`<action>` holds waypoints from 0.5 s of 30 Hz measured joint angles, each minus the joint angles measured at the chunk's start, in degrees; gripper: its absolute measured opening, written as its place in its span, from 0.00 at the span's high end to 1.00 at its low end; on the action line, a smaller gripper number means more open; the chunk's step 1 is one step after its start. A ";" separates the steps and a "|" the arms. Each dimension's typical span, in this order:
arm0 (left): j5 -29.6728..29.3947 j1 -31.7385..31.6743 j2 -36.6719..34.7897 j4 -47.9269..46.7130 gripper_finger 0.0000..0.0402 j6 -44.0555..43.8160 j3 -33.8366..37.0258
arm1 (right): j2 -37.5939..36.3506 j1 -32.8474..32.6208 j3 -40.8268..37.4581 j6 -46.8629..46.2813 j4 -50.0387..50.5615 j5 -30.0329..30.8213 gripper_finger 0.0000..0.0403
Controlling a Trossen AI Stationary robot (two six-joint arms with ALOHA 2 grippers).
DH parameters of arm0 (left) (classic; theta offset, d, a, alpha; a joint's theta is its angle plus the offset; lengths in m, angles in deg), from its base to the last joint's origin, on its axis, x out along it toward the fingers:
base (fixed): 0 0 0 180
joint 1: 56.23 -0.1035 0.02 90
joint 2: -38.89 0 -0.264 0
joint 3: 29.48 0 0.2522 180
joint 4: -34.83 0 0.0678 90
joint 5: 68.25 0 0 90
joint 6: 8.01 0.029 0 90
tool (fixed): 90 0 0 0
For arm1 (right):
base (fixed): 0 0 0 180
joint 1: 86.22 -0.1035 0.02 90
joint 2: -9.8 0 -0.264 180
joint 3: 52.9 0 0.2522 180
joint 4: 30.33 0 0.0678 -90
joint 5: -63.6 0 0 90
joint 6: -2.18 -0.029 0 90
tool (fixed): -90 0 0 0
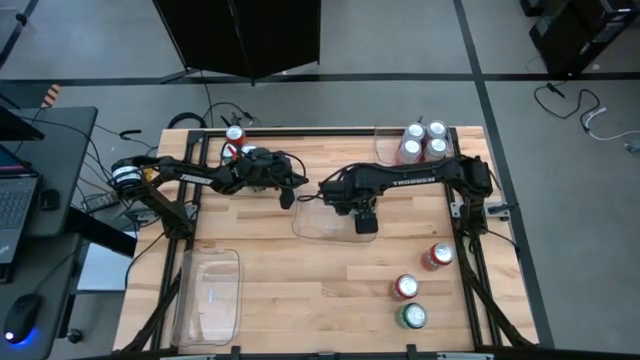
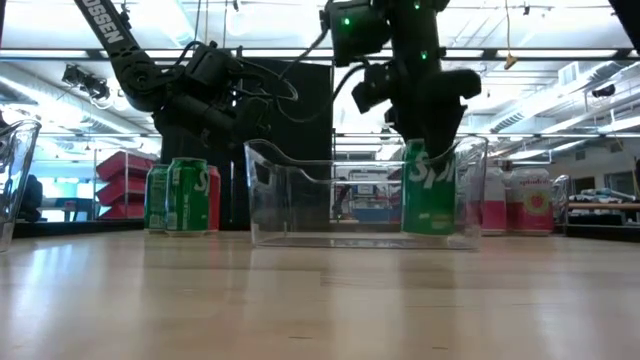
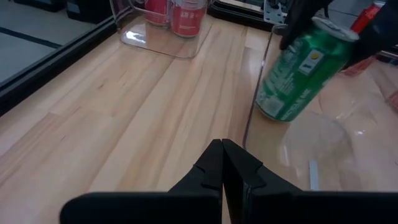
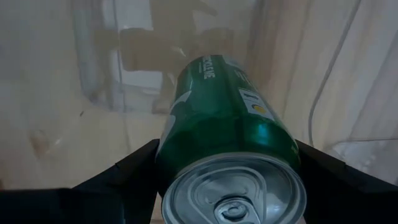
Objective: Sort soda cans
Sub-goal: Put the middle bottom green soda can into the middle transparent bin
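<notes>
The right gripper point(image 1: 366, 222) has its jaws clenched on a green soda can point(image 2: 428, 190), one dark finger on each side of the body, as the right wrist view shows. The can stands inside the middle clear bin point(image 2: 300, 215) — the landmark here — near that bin's end closest to the right arm's base. Its long axis runs upright in the low view, silver top up toward the gripper and base at the bin floor; whether the base actually touches the floor I cannot tell. In the left wrist view the same can appears tilted, but that is the camera's own slant.

The left gripper point(image 3: 222, 163) hovers over the tabletop point(image 1: 300, 270) just outside the middle bin's other end, jaws pressed together on nothing.

Beyond the middle bin, at the tabletop's far edge on the right arm's side, a second clear bin point(image 1: 385, 140) holds four silver-white and red cans point(image 1: 423, 141), all upright. On the near side of the middle bin, toward the right arm, three cans stand upright on the bare wood — two red ones point(image 1: 437, 256) and one green can point(image 1: 411, 317). On the left arm's side near the far edge stand more cans point(image 1: 236, 140), partly hidden by that arm. A third, empty-looking clear bin point(image 1: 210, 296) lies at the near corner on the left arm's side.
</notes>
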 joint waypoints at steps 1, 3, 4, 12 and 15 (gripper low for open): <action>-0.03 -0.02 0.00 0.02 0.99 -0.02 0.00 | -0.02 0.13 -0.39 -0.04 -0.39 0.20 0.28; -0.02 -0.02 0.00 -0.03 0.99 -0.04 0.00 | -0.20 0.37 -1.04 -0.29 -0.91 0.24 0.28; -0.04 -0.02 0.00 -0.03 0.99 -0.04 0.00 | -0.25 0.41 -1.25 -0.43 -1.15 0.25 0.28; -0.04 -0.02 0.00 -0.08 0.99 -0.13 0.00 | 0.11 0.52 0.41 -2.34 -2.96 1.11 0.09; -0.04 -0.02 0.00 -0.12 0.99 -0.15 0.00 | 0.11 0.57 2.01 -3.21 -1.90 2.73 0.05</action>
